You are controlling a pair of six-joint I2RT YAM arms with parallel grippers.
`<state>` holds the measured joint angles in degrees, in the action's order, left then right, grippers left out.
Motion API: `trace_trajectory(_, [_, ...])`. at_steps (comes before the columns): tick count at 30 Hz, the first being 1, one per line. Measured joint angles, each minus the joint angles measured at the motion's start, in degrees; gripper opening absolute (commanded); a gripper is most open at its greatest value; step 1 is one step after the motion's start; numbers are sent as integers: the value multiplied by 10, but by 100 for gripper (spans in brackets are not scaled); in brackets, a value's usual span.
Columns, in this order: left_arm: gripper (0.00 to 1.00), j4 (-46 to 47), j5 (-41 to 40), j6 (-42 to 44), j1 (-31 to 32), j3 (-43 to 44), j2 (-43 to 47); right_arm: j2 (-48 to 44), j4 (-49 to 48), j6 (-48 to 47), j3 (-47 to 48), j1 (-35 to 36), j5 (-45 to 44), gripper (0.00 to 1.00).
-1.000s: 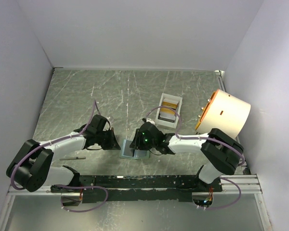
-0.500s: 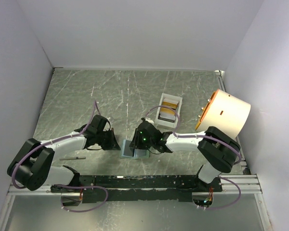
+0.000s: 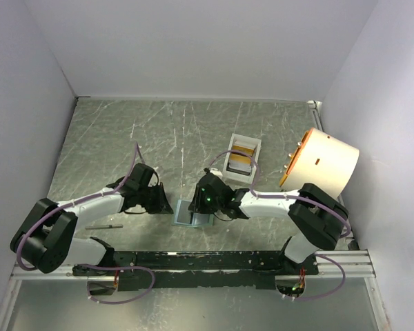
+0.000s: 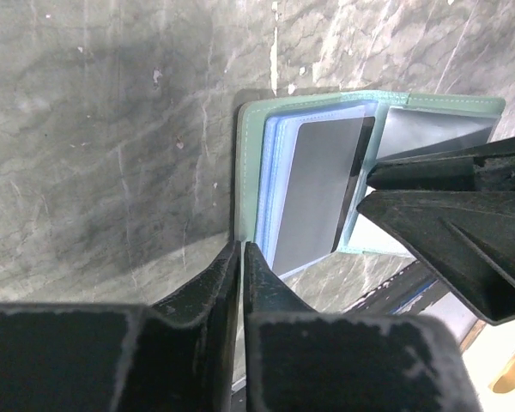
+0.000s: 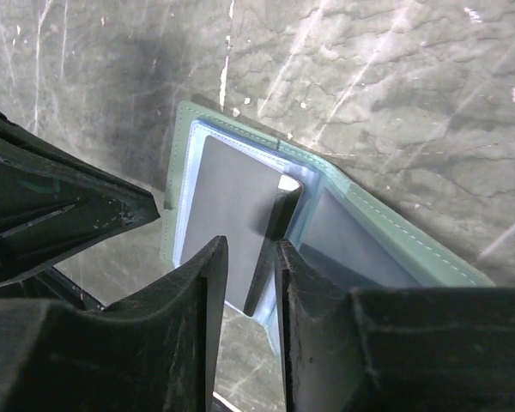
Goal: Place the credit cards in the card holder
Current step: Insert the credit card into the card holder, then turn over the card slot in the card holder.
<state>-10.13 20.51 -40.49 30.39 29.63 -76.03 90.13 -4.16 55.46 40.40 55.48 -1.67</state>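
- Already one dark card (image 4: 318,184) lay partly inside the open wallet (image 4: 248,163), between both grippers.
- Left gripper (image 4: 242,251) had its fingers together at the wallet's edge; right gripper (image 5: 245,249) had its fingers slightly apart astride the card, grip unclear.
- Gold cards (image 3: 244,147) lay in the tray (image 3: 228,163), not yet moved.

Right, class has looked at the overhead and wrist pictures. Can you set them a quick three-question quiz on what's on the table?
1. Pick one. Seen from above, where does the white tray sit relative to the wallet?
A. nearer and to the left
B. farther back and to the right
C. on top of it
2. True or false: the wallet lies folded shut.
3. Fill in: the card lying in the wallet is ____ in colour.

Key: 1 B; 2 false, it lies open; 3 dark grey.
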Motion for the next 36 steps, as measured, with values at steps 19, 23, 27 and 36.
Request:
trace_trajectory(19, [40,0,11,-19,1,17,55,6,8,-6,-1,0,-14,14])
trace_trajectory(23, [42,22,24,-23,1,15,46,12,7,-6,-2,0,-15,10])
trace_trajectory(27, [42,34,31,-24,1,12,37,14,0,-5,-8,0,-17,8])
trace_trajectory(36, [45,46,33,-24,1,10,10,14,-15,-2,-17,0,-19,5])
